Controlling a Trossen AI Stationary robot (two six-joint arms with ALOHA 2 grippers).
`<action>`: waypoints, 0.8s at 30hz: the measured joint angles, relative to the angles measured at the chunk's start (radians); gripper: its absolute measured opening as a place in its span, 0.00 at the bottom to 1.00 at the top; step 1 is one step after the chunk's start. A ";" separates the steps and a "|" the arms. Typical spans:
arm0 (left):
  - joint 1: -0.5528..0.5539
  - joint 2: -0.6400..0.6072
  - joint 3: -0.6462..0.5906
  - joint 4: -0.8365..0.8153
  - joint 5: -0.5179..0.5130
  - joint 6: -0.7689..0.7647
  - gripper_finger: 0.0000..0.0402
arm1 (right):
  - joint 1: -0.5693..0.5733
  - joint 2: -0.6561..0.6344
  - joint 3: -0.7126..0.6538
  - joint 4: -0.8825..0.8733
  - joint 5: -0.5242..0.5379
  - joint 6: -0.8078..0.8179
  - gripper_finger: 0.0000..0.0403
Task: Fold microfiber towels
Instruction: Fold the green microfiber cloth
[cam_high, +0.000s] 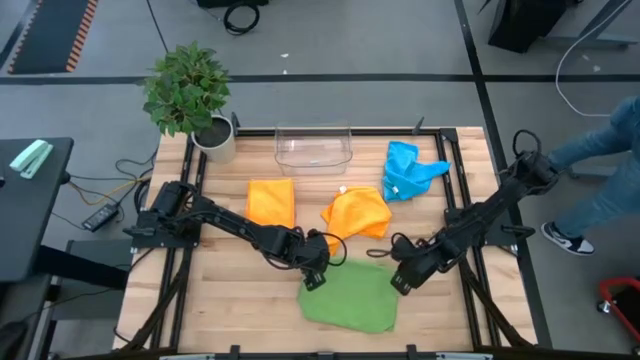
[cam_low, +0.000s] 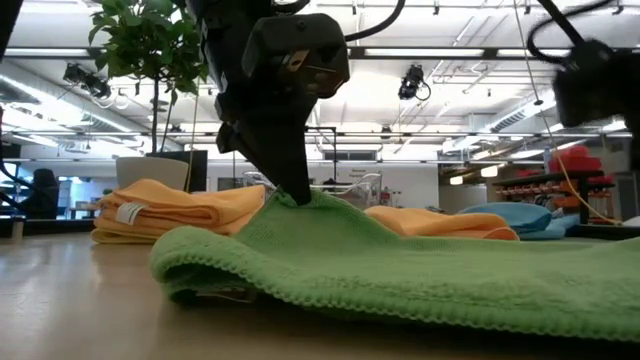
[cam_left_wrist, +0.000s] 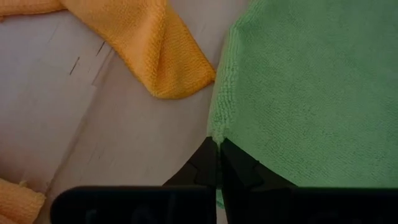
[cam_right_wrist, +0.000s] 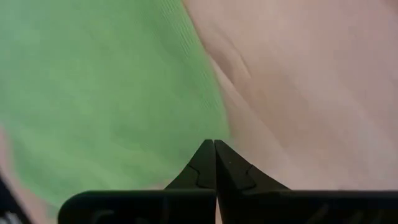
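**Observer:** Walk me across the bench, left to right.

**Operator:** Far left sits the neatly folded orange microfiber towel (cam_high: 270, 202). Next, my left hand (cam_high: 314, 279) is pinched shut on the edge of the flat green microfiber towel (cam_high: 350, 295), which lies at the near middle of the wooden bench (cam_high: 230, 290); in the low view the cloth (cam_low: 420, 265) peaks up where the fingers bite. Just behind it is the crumpled orange microfiber towel (cam_high: 357, 214), and further back right the bunched blue microfiber towel (cam_high: 408, 170).

**Observer:** And the right hand?

**Operator:** My right hand (cam_high: 402, 282) is at the green towel's right edge, fingers pressed fully together. From its wrist view I see the tips meeting over the border between cloth and wood, but I can't tell whether any fabric is caught.

**Observer:** How will the towel handle?

**Operator:** I judge it light, limp and slightly grippy on the wood, so it will drape and sag rather than hold shape. I'd take hold right at the hemmed corners, both at once, so the fold stays square.
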 joint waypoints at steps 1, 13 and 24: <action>0.000 0.000 0.000 0.000 0.000 0.000 0.03 | -0.004 -0.010 0.010 -0.001 0.018 0.003 0.00; 0.011 0.000 0.000 0.002 0.017 0.022 0.02 | -0.002 0.109 0.022 0.082 0.040 0.001 0.00; 0.028 -0.003 0.000 0.006 -0.069 -0.001 0.17 | -0.012 0.020 0.025 0.016 0.161 -0.018 0.00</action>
